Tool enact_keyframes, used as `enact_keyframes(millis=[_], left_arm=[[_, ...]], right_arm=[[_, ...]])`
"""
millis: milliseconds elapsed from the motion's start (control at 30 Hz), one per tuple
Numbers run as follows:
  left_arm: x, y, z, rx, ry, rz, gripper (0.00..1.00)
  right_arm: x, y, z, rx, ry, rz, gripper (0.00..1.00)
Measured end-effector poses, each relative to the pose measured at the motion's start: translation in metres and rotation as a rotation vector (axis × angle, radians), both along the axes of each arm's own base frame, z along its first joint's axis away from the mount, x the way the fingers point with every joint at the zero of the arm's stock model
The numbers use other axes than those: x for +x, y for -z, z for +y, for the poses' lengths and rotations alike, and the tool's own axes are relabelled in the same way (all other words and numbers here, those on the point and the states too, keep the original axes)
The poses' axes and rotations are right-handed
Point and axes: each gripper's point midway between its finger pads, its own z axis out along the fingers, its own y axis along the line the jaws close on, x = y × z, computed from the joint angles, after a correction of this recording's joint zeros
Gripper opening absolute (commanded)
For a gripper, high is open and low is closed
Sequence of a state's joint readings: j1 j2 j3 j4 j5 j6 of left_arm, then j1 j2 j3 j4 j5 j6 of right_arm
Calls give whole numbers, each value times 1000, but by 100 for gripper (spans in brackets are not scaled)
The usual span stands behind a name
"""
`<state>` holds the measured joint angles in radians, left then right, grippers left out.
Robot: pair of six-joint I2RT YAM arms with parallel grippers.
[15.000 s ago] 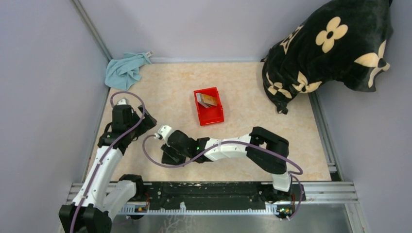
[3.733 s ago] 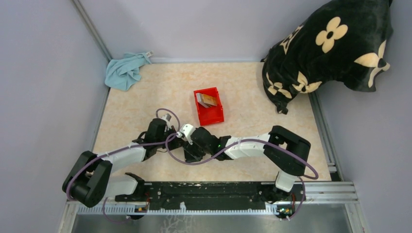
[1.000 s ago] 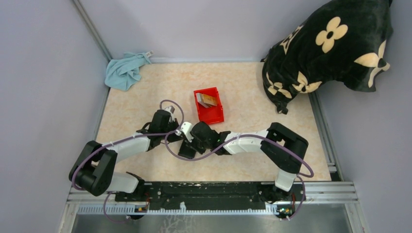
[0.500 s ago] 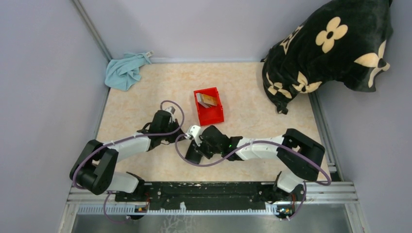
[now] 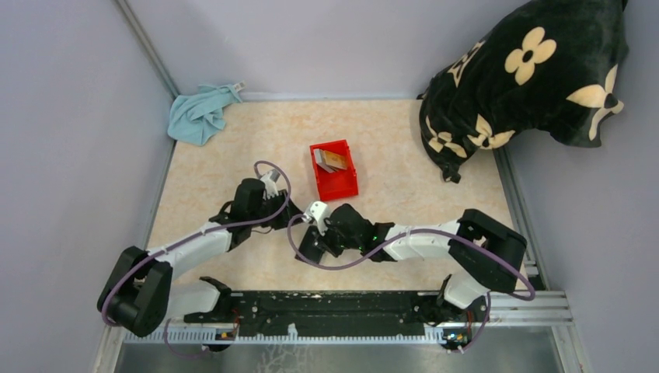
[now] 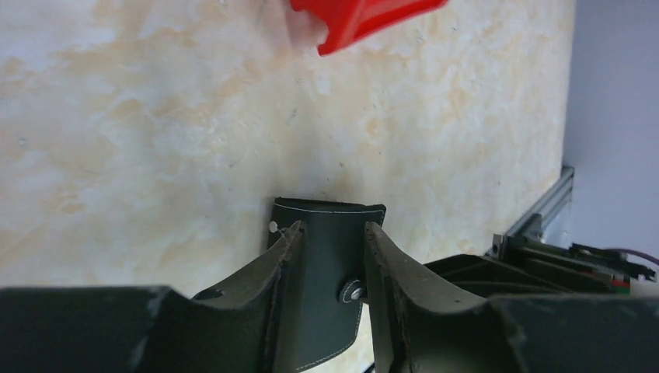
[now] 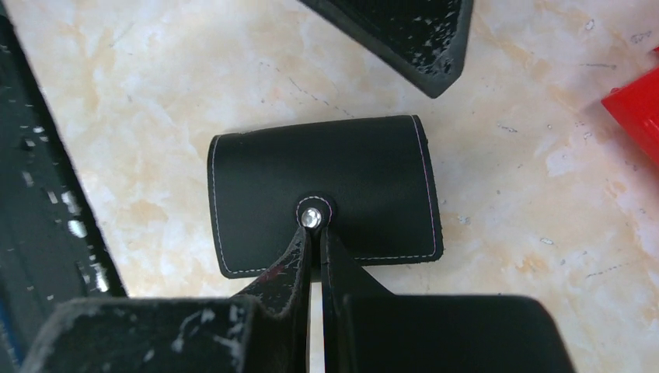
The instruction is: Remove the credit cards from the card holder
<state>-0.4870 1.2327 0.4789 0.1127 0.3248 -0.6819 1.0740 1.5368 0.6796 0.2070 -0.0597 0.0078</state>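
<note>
The card holder [image 7: 322,190] is a black stitched wallet lying closed and flat on the table, its silver snap [image 7: 312,218] facing up. My right gripper [image 7: 315,233] is shut, its tips resting at the snap; I cannot tell whether they pinch anything. My left gripper [image 6: 332,230] is open just above the card holder [image 6: 326,264], which shows in the gap between the fingers without touching them. In the top view the left gripper [image 5: 286,211] and the right gripper [image 5: 311,235] meet over the card holder [image 5: 303,250]. Tan and grey credit cards [image 5: 329,160] lie in the red bin.
The red bin [image 5: 338,186] stands just beyond both grippers, and its corner [image 6: 365,19] shows in the left wrist view. A blue cloth [image 5: 200,115] lies at the back left. A black flowered cushion [image 5: 528,78] fills the back right. The metal rail [image 5: 342,307] runs along the near edge.
My left gripper has gone from wide open to partly open and has moved right, toward the card holder. The right arm has shifted slightly right and nearer, now shut at the card holder.
</note>
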Motion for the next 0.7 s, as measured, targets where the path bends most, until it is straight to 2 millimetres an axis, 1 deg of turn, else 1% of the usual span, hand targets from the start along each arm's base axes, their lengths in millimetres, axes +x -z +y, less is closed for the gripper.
enact_keyframes(millis=[33, 100, 267, 367, 600, 700], left_arm=[[-2, -3, -2, -18, 11, -5, 39], [-9, -3, -3, -40, 27, 1, 39], [-29, 13, 1, -45, 38, 60, 37], [-35, 14, 3, -54, 38, 70, 37], [-37, 3, 0, -80, 44, 46, 37], [-37, 1, -1, -84, 47, 42, 37]], right_arm=[[-1, -3, 1, 19, -2, 5, 0], [-4, -10, 1, 70, -8, 20, 0], [-1, -37, 3, 204, -4, 40, 0], [2, -47, 4, 251, -2, 51, 0], [-2, -49, 5, 272, -14, 76, 0], [-2, -51, 7, 292, -11, 80, 0]])
